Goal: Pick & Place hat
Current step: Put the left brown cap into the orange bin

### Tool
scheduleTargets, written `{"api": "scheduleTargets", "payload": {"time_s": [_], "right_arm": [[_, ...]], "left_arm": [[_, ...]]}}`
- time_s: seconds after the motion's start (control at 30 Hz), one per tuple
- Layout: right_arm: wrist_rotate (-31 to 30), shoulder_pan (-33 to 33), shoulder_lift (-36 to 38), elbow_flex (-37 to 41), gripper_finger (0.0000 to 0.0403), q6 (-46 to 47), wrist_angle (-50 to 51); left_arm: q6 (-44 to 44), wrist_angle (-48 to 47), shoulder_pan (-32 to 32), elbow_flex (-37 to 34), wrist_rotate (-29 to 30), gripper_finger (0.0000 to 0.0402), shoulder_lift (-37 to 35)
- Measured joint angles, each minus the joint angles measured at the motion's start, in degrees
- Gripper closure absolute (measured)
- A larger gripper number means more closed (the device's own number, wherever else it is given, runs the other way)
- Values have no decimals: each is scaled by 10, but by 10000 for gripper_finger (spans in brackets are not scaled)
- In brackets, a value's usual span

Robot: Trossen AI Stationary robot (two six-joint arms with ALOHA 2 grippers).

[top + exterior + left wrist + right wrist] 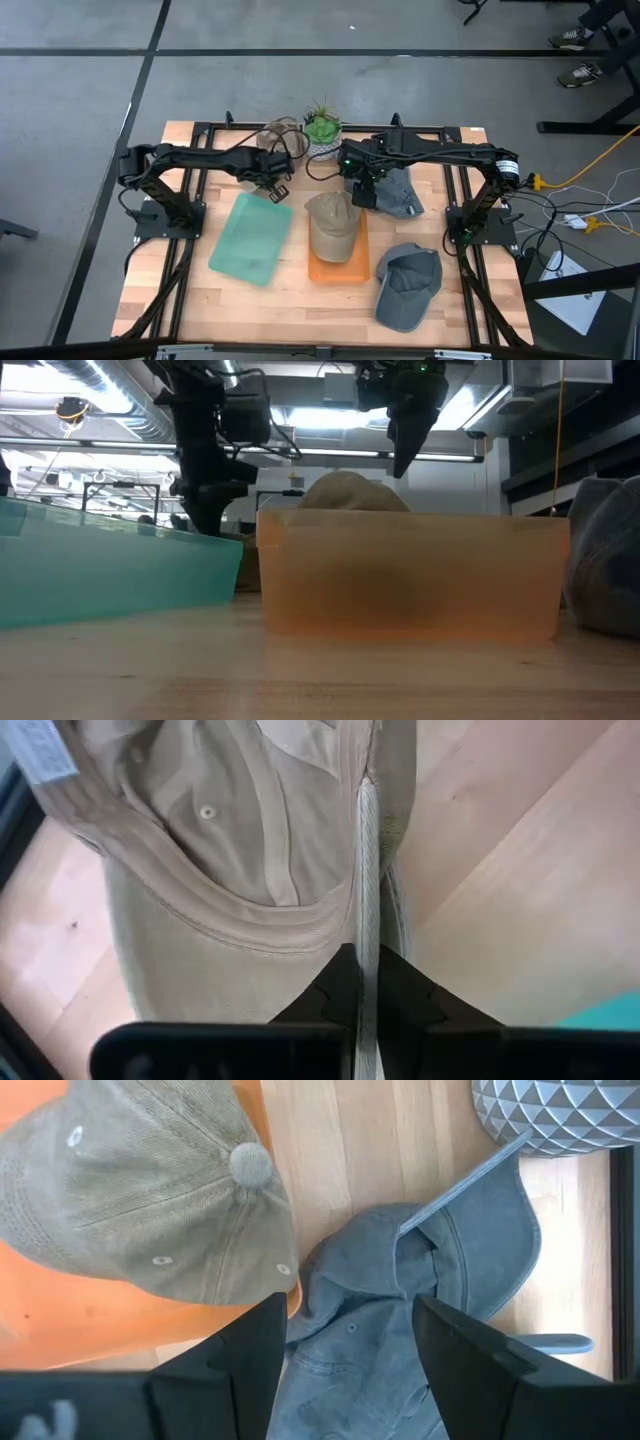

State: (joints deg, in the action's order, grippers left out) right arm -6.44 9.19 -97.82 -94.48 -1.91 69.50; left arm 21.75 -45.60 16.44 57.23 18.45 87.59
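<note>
**Closed dark fingers on a thin edge of a beige cap**

Closest to the left wrist camera: left gripper (pixel 367 965), shut tight on one narrow seam at the rim of a soft beige cotton cap (pixel 220 850), lining and label turned up. Sits at the back of the table, beside a small green plant in a faceted grey pot (pixel 322 130). Cannot tell whether lifted or resting.

Likely trouble: so slim a bite may slip, dropping the floppy cloth short of the teal translucent plastic tray (pixel 250 240). May also drag a sagging crown against the tray's wall.

Right gripper (pixel 350 1330): spread wide, empty, above a crumpled blue-grey denim cap (pixel 400 1310), just beside the orange translucent plastic tray (pixel 338 268) with a khaki cap (pixel 332 225) in it.

Underneath: pale wooden plank tabletop (pixel 250 310) in a black frame. Around it: grey concrete floor with dark tape lines, ceiling strip lights and pipework.
</note>
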Motion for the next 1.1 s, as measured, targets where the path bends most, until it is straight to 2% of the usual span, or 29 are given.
{"api": "scheduleTargets", "payload": {"time_s": [0.13, 0.4, 0.6, 0.73, 0.9, 1.0, 1.1], "right_arm": [[0, 0, 0, 0, 187, -13, 0], [-12, 0, 2, 12, 187, -84, -6], [-14, 9, 79, 124, 187, -105, -73], [-10, 8, 176, 233, 187, -79, -208], [-9, 5, 286, 370, 187, -28, -476], [-7, 1, 315, 446, 187, -19, -665], [25, -3, 318, 496, 187, -32, -814]], "left_arm": [[-13, 0, -7, 0, -1, 392, -40], [-29, -7, -10, 0, -5, 391, -171], [-34, -9, -10, 0, -67, 392, -279], [-44, -1, -10, 0, -118, 391, -338], [-55, 68, -10, 0, -193, 391, -390], [-72, 121, -13, 0, -239, 391, -405], [-74, 147, -22, 0, -264, 391, -408]]}}
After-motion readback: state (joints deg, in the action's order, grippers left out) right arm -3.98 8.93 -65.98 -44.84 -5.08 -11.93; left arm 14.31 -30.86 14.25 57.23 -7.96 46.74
